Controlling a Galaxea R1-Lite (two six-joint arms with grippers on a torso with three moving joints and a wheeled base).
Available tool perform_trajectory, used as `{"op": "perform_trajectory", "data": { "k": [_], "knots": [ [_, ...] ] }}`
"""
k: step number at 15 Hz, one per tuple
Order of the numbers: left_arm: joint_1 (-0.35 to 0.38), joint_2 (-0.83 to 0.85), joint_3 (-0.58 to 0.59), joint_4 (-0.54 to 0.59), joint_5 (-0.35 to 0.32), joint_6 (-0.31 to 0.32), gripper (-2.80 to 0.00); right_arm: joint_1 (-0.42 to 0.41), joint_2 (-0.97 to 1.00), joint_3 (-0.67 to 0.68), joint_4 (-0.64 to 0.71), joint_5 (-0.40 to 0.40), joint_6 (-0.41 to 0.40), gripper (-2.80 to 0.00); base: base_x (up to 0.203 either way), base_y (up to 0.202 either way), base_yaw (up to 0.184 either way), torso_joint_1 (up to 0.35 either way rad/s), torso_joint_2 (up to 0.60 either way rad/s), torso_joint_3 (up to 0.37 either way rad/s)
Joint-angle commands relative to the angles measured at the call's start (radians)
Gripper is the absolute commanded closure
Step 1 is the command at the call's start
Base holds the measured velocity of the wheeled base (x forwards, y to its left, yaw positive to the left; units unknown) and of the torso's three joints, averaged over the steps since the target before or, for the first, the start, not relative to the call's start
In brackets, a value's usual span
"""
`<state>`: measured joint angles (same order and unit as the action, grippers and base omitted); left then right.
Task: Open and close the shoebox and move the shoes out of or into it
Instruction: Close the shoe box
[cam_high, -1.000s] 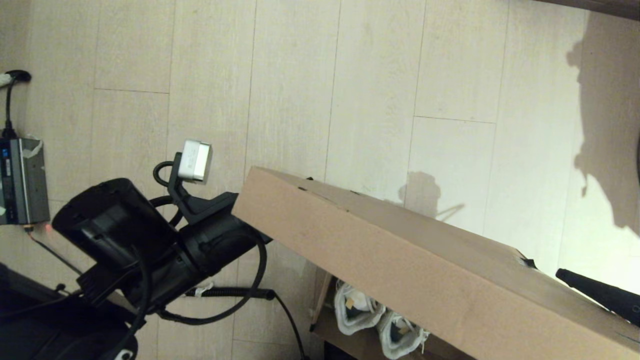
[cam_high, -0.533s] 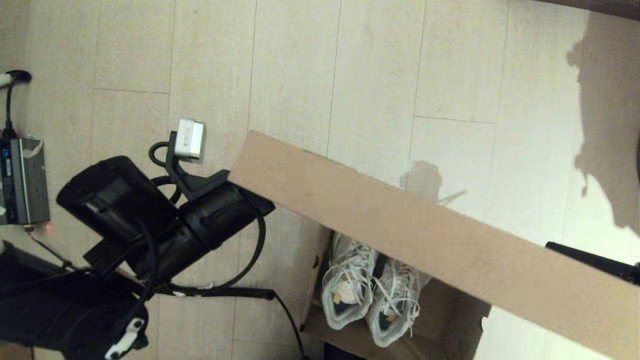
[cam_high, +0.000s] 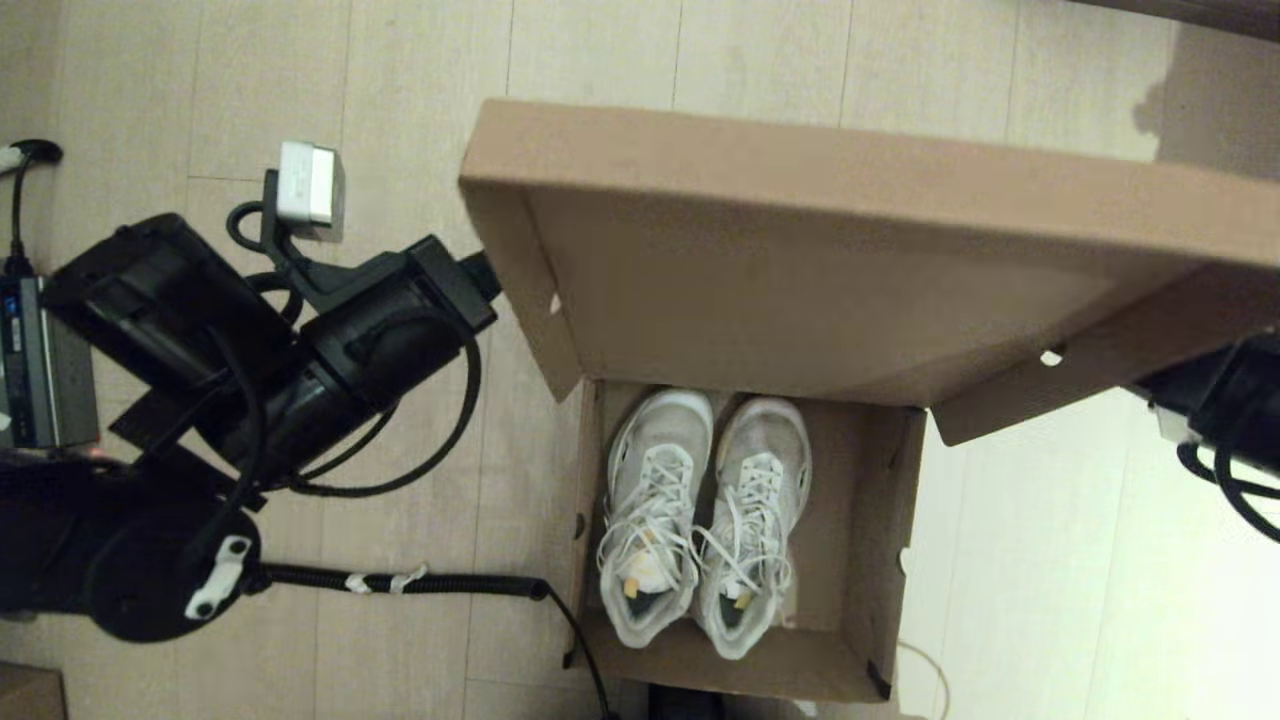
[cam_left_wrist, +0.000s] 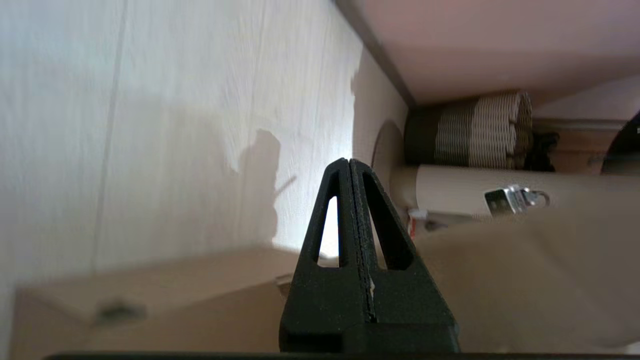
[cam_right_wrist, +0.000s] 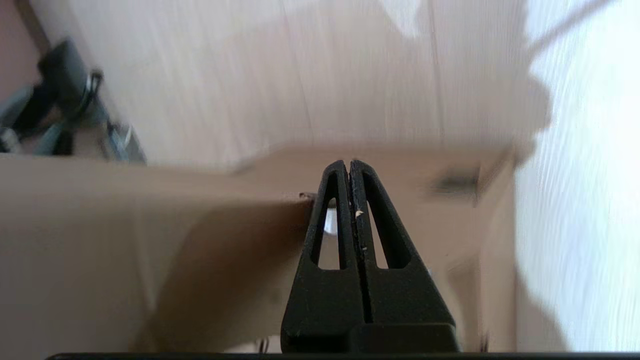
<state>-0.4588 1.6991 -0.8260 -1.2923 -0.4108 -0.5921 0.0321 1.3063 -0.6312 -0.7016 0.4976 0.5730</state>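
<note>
Presently: plain brown cardboard shoebox (cam_high: 745, 660), lower centre, flap lid (cam_high: 830, 290) raised. White-grey mesh sneakers (cam_high: 700, 515) inside, side by side, long axes up-frame. Left tool (cam_left_wrist: 350, 170) pressed together at lid's left edge, nearer the shoes; right tool (cam_right_wrist: 348, 170) likewise closed, arm cut off at right edge. Contact with lid unclear.
</note>
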Motion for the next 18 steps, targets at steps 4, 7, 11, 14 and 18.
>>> {"op": "perform_trajectory", "data": {
  "k": [4, 7, 11, 14, 18],
  "knots": [
    [0.012, 0.014, -0.165, 0.106, -0.033, -0.007, 0.00, 0.010, 0.134, -0.168, 0.002, -0.017, 0.007, 0.00, 0.000, 0.000, 0.000, 0.000, 0.00, 0.000],
    [0.003, 0.008, -0.160, 0.107, -0.057, -0.008, 0.00, 0.012, 0.127, -0.160, 0.002, -0.015, 0.008, 0.00, 0.000, 0.000, 0.000, 0.000, 0.00, 0.000],
    [0.000, -0.054, -0.141, 0.109, -0.057, -0.023, 0.00, 0.015, 0.070, -0.162, 0.010, -0.016, 0.015, 0.00, 0.000, 0.000, 0.000, 0.000, 0.00, 0.000],
    [-0.018, -0.145, -0.073, 0.128, -0.057, -0.023, 0.00, 0.015, -0.038, -0.143, 0.078, -0.015, 0.066, 0.00, 0.000, 0.000, 0.000, 0.000, 0.00, 0.000],
    [-0.076, -0.266, 0.064, 0.152, -0.058, -0.023, 0.00, 0.015, -0.158, -0.051, 0.116, -0.014, 0.083, 0.00, 0.000, 0.000, 0.000, 0.000, 0.00, 0.000]
  ]
}}
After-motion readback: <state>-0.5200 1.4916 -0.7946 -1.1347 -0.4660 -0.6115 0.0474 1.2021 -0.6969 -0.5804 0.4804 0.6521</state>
